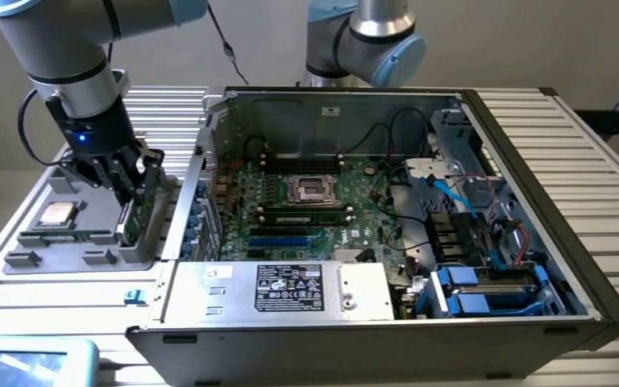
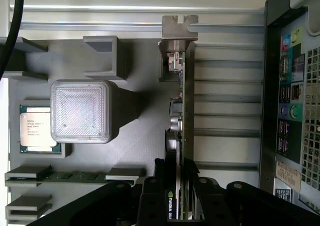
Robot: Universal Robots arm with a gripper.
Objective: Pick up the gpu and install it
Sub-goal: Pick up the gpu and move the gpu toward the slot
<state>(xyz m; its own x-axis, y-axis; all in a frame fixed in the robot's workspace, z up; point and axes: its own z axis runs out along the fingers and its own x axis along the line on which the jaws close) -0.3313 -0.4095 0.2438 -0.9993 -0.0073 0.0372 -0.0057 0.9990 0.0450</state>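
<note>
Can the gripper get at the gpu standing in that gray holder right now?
Likely yes. The gripper is right over the gpu, which stands on edge in the gray holder, and nothing lies between them.

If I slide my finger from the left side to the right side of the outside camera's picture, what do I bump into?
silver processor chip → gpu → processor socket → blue drive trays
</note>
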